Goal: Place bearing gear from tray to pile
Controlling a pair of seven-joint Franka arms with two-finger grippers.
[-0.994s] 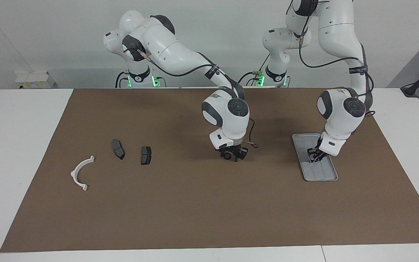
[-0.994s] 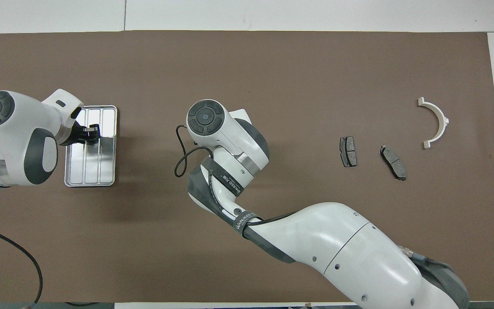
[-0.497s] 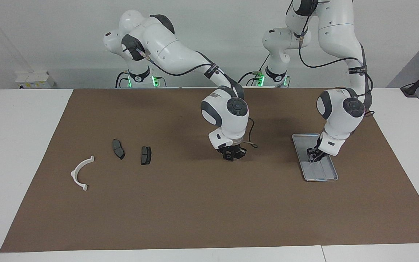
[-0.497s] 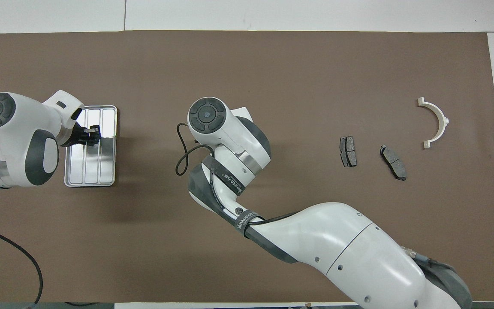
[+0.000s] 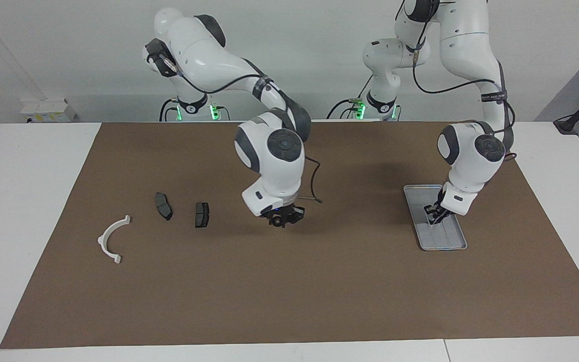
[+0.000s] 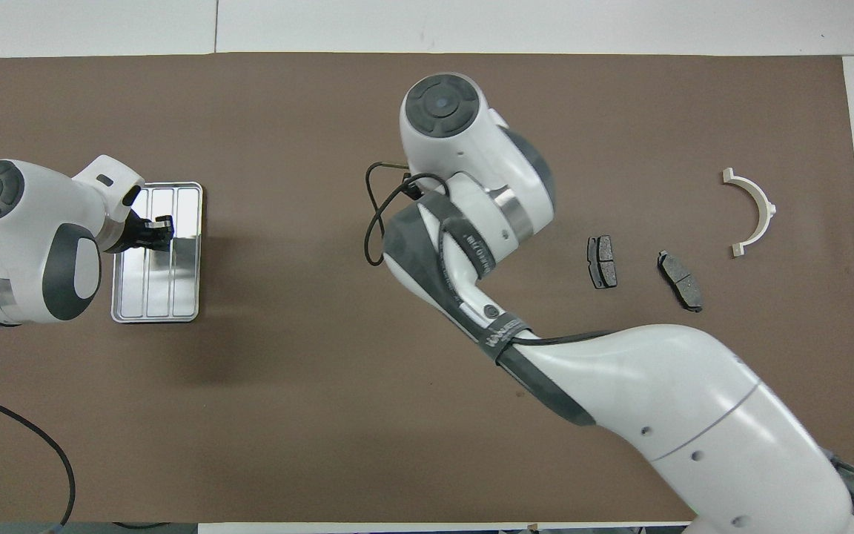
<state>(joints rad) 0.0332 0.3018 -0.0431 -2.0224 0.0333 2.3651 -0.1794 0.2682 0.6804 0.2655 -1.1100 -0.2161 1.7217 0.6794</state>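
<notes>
From across the table, my right pincer (image 5: 281, 219) has slid toward the pile (image 5: 164, 206) since a second ago, clamped on the small dark bearing gear (image 5: 278, 221), while my left pincer (image 5: 435, 213) waits low over the tray (image 5: 455, 244); can't tell its fingers. From above, the forearm strap lettering isn't readable, and my wrist hides the gear.

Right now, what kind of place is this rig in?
Likely a robotics lab bench: two arms at a white table under a brown mat, with a metal tray, two brake pads and a white half-ring bracket.
</notes>
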